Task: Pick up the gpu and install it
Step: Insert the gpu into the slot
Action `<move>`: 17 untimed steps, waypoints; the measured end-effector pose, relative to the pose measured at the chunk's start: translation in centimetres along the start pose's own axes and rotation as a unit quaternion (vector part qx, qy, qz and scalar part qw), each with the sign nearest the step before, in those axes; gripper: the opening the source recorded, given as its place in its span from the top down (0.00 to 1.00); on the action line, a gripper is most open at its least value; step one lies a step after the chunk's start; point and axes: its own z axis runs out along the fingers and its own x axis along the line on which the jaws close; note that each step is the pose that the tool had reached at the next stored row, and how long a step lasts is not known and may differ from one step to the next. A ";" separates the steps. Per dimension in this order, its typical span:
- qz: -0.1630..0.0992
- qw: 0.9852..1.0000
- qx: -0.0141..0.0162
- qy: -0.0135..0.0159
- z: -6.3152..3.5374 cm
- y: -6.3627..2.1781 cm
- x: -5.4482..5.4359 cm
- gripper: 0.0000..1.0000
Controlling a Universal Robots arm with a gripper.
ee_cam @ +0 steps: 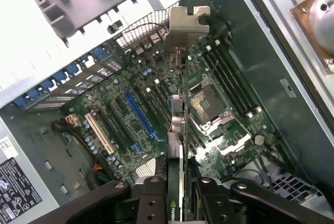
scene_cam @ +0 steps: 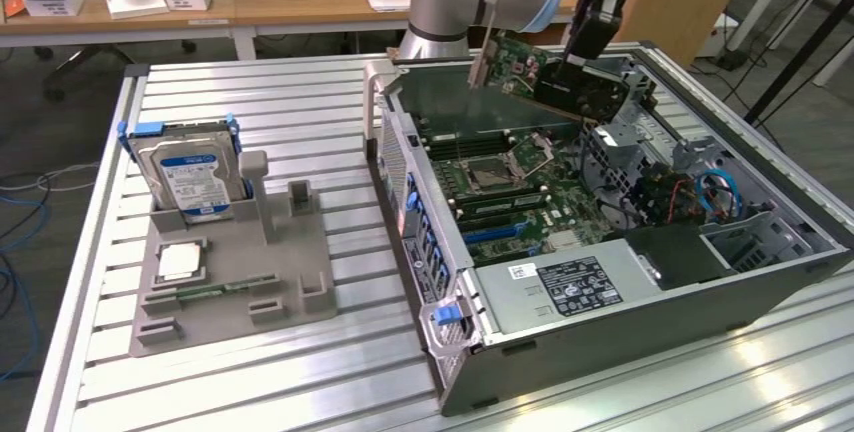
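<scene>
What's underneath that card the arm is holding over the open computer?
Beneath the gpu, clamped in the gripper, lies the motherboard: a processor socket and a long blue slot. The strip directly behind the card's edge is hidden.

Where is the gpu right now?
In the exterior view, the gpu hangs in the gripper above the open computer case, over the motherboard's far end.

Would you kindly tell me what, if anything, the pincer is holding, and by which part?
The pincer grips the thin black rectangular gpu card by its upper long edge.
</scene>
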 end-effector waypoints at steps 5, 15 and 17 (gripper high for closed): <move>-0.018 1.000 0.000 0.001 0.00 -0.02 0.0 0.74; -0.055 0.998 -0.001 0.003 0.00 -0.04 0.0 0.74; -0.062 0.998 -0.001 0.004 0.00 -0.04 0.0 0.74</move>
